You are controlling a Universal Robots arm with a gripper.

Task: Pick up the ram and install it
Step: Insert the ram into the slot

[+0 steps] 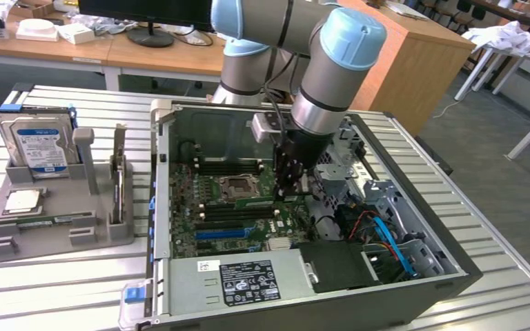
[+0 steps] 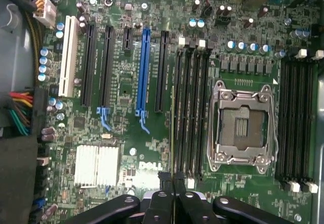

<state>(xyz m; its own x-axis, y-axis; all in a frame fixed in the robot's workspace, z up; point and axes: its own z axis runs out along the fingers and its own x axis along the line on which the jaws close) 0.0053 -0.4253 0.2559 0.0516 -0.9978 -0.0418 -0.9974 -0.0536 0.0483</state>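
The ram (image 2: 173, 148) is pinched edge-on between the closed fingertips of the hand (image 2: 173, 186) and held over the black slots (image 2: 192, 112) beside the socket (image 2: 243, 127). The motherboard (image 1: 212, 207) is housed in the open case (image 1: 430, 231), which is set on the desk (image 1: 63, 293).

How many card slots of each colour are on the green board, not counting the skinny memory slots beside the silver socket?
White card slot: 1
Blue card slot: 1
Black card slots: 4, one of them short
Total: 6
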